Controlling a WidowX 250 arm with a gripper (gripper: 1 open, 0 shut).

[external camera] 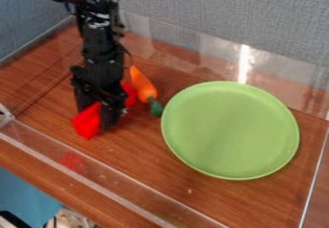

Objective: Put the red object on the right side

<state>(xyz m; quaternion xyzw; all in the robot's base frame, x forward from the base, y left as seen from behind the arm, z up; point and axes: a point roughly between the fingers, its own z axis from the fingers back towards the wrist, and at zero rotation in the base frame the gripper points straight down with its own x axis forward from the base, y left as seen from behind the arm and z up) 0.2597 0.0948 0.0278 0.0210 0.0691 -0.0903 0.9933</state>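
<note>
Near edge: clear flat strip (106,181) runs along front of brown wood-grain tabletop (167,198); bare wood btwn strip & block gives some room.
Near corner, L: blue surface (23,195) below table level.
Task's red block: bright red, long, hard-edged plastic block (88,121) sits on L side of table, mid-depth, one end toward camera, other end by carrot; middle hidden.
Gripper: black, jointed, matte gripper (102,105) reaches down over block, fingers narrowed on its middle.
Carrot: smooth orange carrot w/ green tip (144,85) lies just beside block's far end, tip nr plate; contact w/ either can't be told.
Plate: round, flat, lt-green plate (230,131) fills much of R side; open wood in front.
Back: see-through panel (193,51) w/ bright glare, then gray woven-look wall (232,15).
</note>
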